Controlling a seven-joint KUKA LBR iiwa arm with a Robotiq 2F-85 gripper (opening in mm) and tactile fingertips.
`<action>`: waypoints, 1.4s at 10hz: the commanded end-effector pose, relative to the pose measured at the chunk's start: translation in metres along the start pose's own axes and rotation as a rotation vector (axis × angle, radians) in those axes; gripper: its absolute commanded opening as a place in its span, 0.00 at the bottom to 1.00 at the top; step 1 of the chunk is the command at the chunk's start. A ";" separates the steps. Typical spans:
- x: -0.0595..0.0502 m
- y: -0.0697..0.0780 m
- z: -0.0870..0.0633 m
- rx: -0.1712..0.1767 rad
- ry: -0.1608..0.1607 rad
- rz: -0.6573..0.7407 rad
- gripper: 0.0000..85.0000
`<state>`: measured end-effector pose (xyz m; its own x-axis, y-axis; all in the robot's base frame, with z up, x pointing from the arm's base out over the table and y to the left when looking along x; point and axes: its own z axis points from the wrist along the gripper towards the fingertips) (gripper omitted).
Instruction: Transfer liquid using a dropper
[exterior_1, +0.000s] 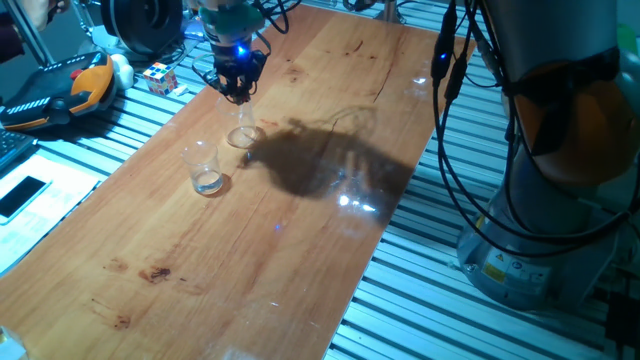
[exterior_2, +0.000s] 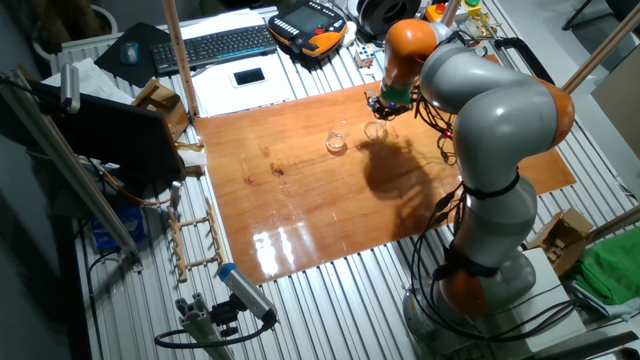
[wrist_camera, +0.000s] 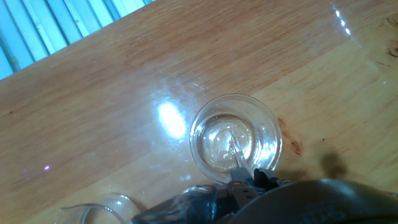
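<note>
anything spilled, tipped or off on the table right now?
Nothing stands out. Both small clear glass cups, one under the gripper and one beside it, stand upright on the wooden tabletop. The bright patches on the wood look like lamp glare, not liquid. The thin clear dropper tip points into the cup.

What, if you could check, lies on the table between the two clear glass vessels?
Only bare wood separates the taller glass cup from the glass under the gripper; the first fixed view shows this best.

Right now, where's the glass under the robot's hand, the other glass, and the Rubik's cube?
glass under the hand (wrist_camera: 235, 138), hand view, its bottom
other glass (exterior_1: 205, 167), one fixed view, its wall
Rubik's cube (exterior_1: 160, 77), one fixed view, its face
</note>
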<state>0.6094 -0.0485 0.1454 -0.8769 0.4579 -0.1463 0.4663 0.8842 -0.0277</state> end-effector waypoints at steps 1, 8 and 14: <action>0.000 0.000 0.002 0.000 -0.002 -0.002 0.01; 0.000 0.002 0.007 -0.006 -0.001 -0.004 0.01; 0.000 0.002 0.010 -0.016 0.006 -0.006 0.01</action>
<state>0.6121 -0.0474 0.1355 -0.8795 0.4549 -0.1399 0.4609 0.8873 -0.0121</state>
